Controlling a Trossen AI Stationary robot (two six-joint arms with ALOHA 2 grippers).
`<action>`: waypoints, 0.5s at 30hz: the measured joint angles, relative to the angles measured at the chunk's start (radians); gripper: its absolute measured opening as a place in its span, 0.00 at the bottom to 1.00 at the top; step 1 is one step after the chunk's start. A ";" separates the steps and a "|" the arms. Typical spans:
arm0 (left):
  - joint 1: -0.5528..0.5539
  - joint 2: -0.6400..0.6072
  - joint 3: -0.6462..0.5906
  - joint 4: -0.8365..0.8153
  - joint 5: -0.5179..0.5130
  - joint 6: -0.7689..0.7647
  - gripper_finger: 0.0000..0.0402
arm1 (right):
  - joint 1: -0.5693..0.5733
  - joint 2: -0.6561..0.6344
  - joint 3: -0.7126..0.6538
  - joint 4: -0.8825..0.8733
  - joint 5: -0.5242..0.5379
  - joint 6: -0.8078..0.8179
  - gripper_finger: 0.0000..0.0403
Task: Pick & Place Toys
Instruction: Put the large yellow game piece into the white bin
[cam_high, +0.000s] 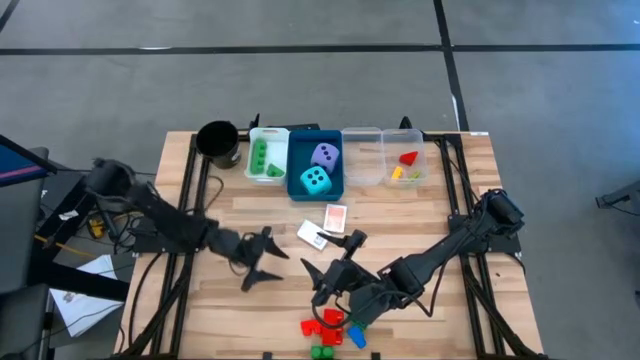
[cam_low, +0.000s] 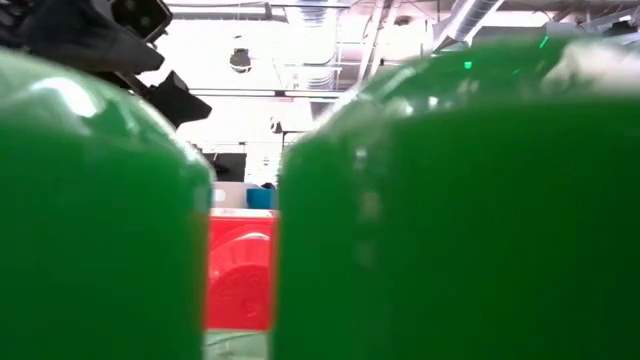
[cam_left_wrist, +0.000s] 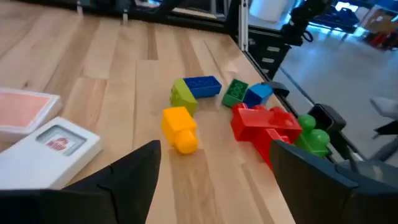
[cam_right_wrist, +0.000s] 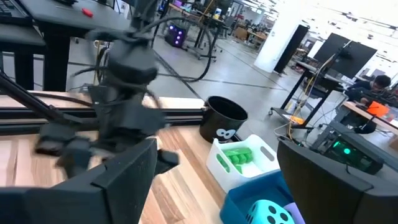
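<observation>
My left gripper (cam_high: 262, 262) over bare wood left of centre, fingers spread, holding nothing. White card pack (cam_high: 313, 235) and red-backed card pack (cam_high: 336, 217) at centre. My right gripper (cam_high: 333, 264) just in front of packs, fingers apart, empty. Loose bricks (cam_high: 332, 331) at front edge. Cyan die (cam_high: 316, 180), lavender die (cam_high: 325, 154) in blue tray (cam_high: 297, 158).

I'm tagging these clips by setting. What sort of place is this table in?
Probably a robotics lab or open workshop. The right wrist view shows a large hall with a concrete floor, workbenches with monitors and a person seated at a desk; the low view shows exposed ceiling ducts.
</observation>
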 joint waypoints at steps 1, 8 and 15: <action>-0.025 0.042 0.000 0.048 -0.039 0.000 0.73 | 0.000 0.000 0.000 0.000 0.000 0.000 0.81; -0.104 0.339 0.039 0.205 -0.259 -0.047 0.73 | 0.000 0.000 0.000 0.000 0.000 0.000 0.81; -0.102 0.566 0.184 0.206 -0.330 -0.051 0.73 | 0.000 0.000 0.000 0.000 0.001 0.000 0.81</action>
